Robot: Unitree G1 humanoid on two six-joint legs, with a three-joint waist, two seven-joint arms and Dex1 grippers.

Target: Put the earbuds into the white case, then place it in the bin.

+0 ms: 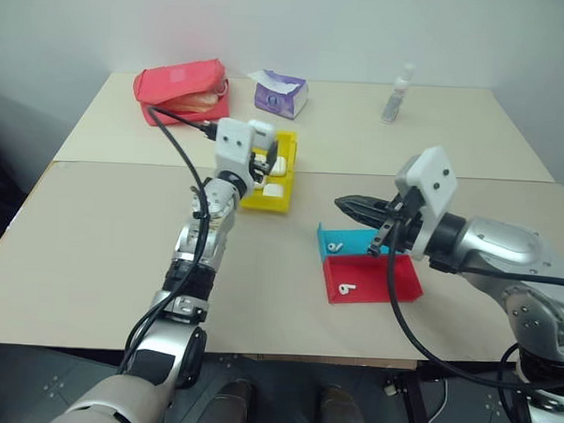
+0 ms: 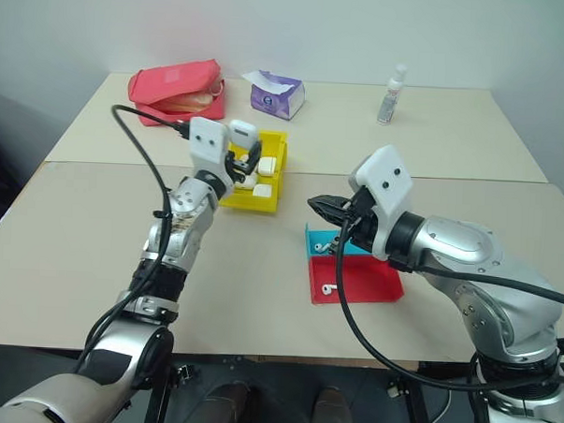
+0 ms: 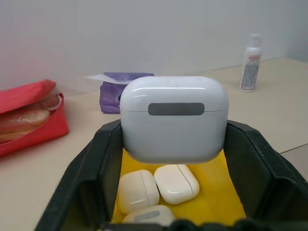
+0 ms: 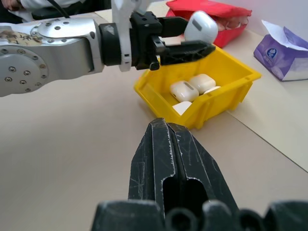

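The left end effector point(image 4: 185, 41) hung over the yellow bin point(image 4: 226, 72), and the white case point(image 3: 173, 118) sat between its two black fingers point(image 3: 91, 178), lid shut, above the bin's open top. The fingers met the case on either side in the left wrist view, so the case looked held between them. Four other white cases point(image 4: 190, 89) lay inside the bin, directly beneath.

The right end effector point(image 1: 359, 208) was held above the counter point(image 1: 102, 260) near the blue tray point(image 1: 351, 241) and red tray point(image 1: 391, 282), its fingers pressed together and holding nothing. One earbud point(image 1: 335, 246) lay in the blue tray and another point(image 1: 345, 290) in the red, so the earbuds appeared to be outside the case, though the shut lid hid its contents.

For this step done well, the judgement was that the left fingers should spread fully while centred over the bin, letting the case fall straight between the walls instead of clipping the rim. The arm should then lift clear without dragging the bin. A glossy case landing on the others could bounce or slide, so a low release would suit.
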